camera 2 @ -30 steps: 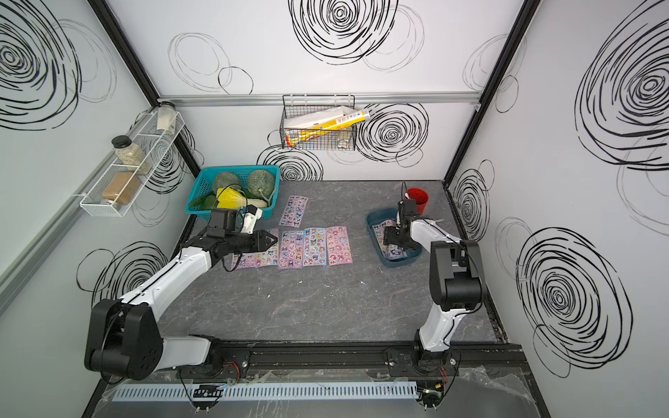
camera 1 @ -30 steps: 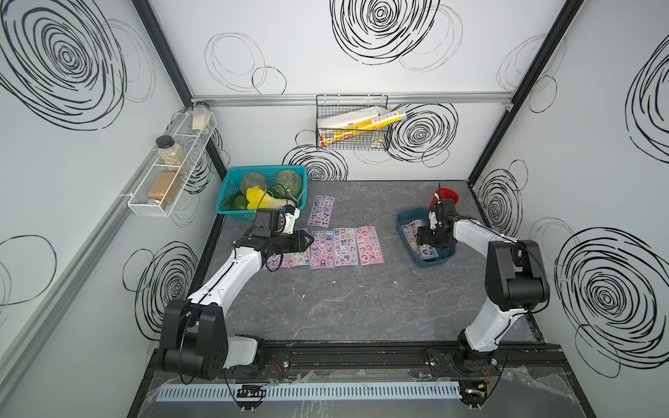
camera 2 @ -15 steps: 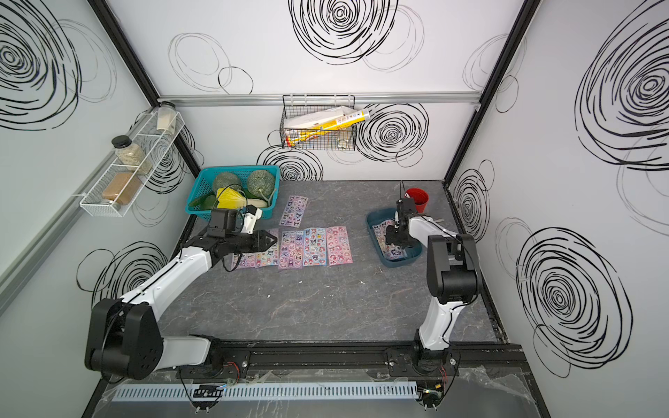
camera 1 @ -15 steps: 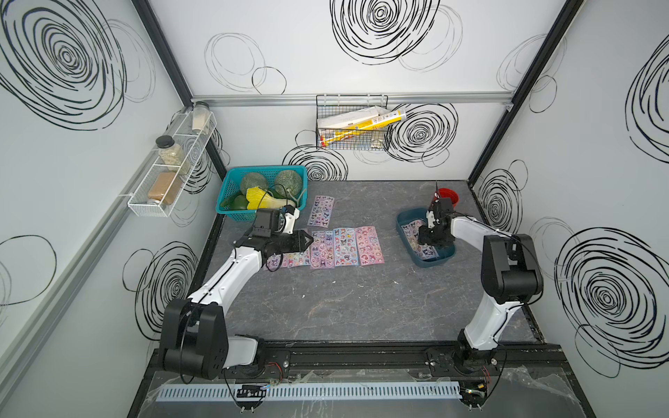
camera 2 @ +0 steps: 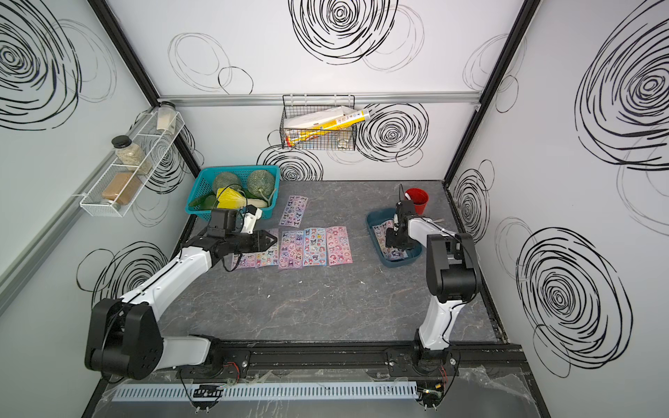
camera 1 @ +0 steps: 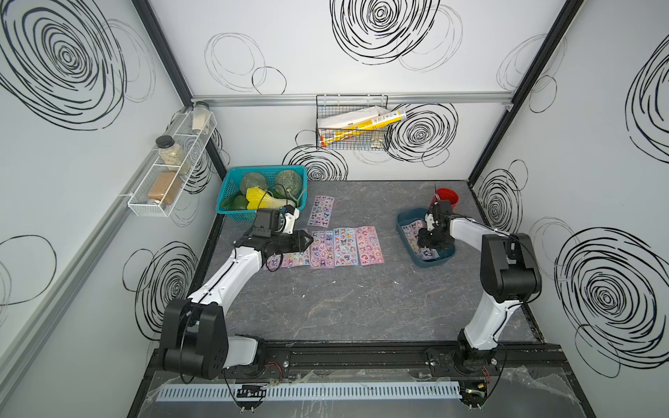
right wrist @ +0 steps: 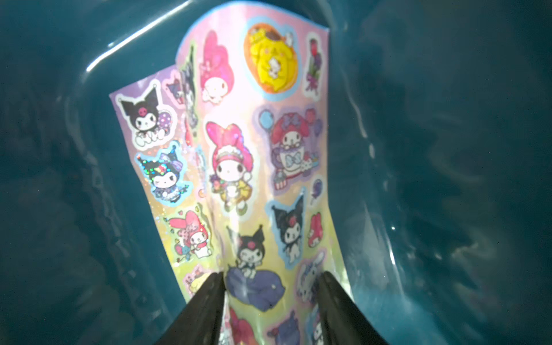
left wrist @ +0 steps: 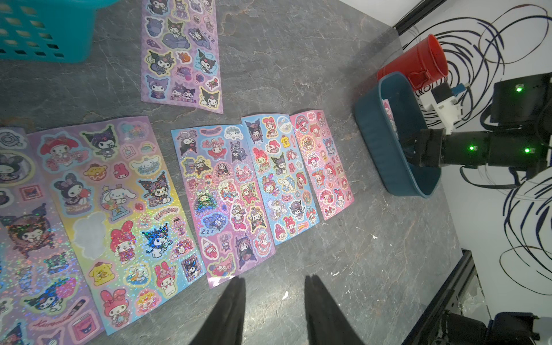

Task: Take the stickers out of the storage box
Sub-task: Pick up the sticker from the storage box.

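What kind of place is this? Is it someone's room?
Probably a robot test booth, not a bedroom: two robot arms fixed to a rail, white walls with drawn swirls.

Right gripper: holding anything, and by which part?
Cannot tell yet. The right gripper rests its fingertips across the middle of the top sticker in the box, jaws apart, sheet bowing up between them; no firm pinch shows.

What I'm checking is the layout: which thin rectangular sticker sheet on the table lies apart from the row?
The lilac sheet beside the bright-blue lattice basket; the other laid-out sheets lie side by side.
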